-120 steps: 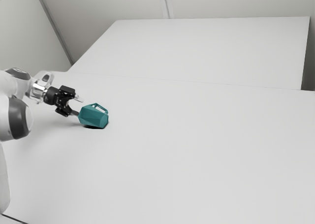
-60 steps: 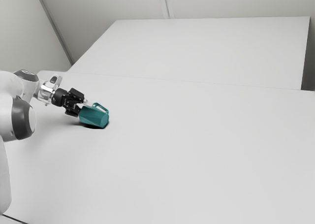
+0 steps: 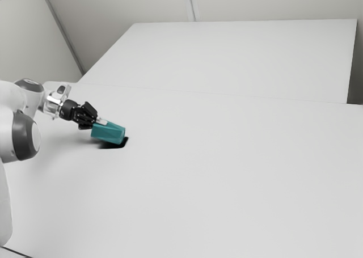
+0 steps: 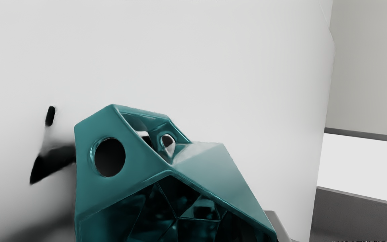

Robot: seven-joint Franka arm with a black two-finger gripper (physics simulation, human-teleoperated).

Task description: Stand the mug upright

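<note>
The gripper (image 3: 101, 123) is at the near end of the teal mug (image 3: 109, 133) in the exterior view, its jaws close together and shut on the mug. Lying on its side, tilted, the mug has its base toward the exterior view's right and seems a little off the table. In the wrist view the open mouth of the mug (image 4: 123, 188) faces my hand, with the holed handle beside it. A grey fingertip (image 4: 275, 223) shows against the mug's outer wall; the other finger is hidden by the mug.
The white table (image 3: 227, 173) stretches around the mug, with a dark shadow (image 3: 116, 144) under it. Another white surface (image 3: 238, 56) lies beyond the table. Pale walls (image 3: 272, 3) stand behind.
My hand has moved forward to the mug and the jaws have closed. The mug has rolled, turning its handle out of sight in the exterior view, and its base end has risen slightly.
</note>
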